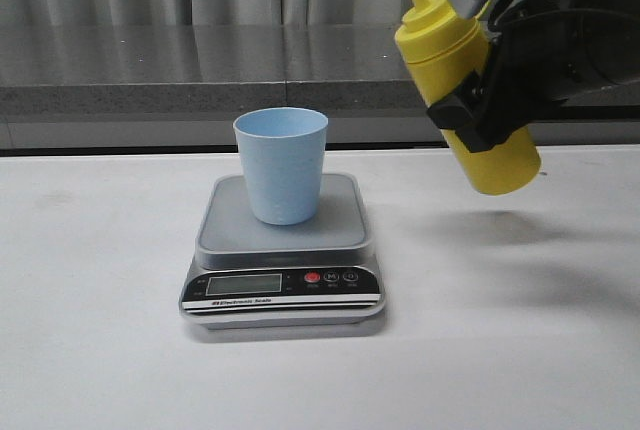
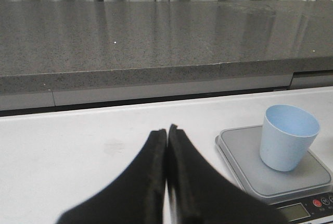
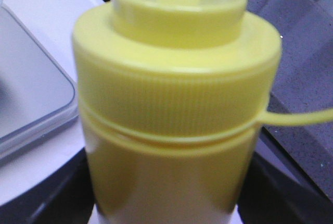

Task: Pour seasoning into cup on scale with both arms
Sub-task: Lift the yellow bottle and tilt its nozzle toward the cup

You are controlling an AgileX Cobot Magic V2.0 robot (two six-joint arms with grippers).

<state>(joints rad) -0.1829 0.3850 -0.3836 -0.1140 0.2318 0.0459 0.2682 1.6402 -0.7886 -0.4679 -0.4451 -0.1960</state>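
Note:
The pale blue cup [image 1: 281, 164] stands upright on the grey platform of the scale [image 1: 340, 230], whose black panel faces me. To its right, well above the table, my right gripper [image 1: 478, 115] is shut on the yellow seasoning bottle [image 1: 455, 60], which tilts with its nozzle up and toward the left. In the right wrist view the seasoning bottle [image 3: 171, 114] fills the frame between the black fingers [image 3: 57, 193], its cap strap sticking out sideways. My left gripper [image 2: 167, 129] is shut on nothing, left of the cup [image 2: 287, 136] and scale [image 2: 244, 156].
A grey stone ledge [image 1: 200, 75] runs along the back of the white table [image 1: 100, 330], with curtains behind it. The bottle's shadow falls on the table right of the scale.

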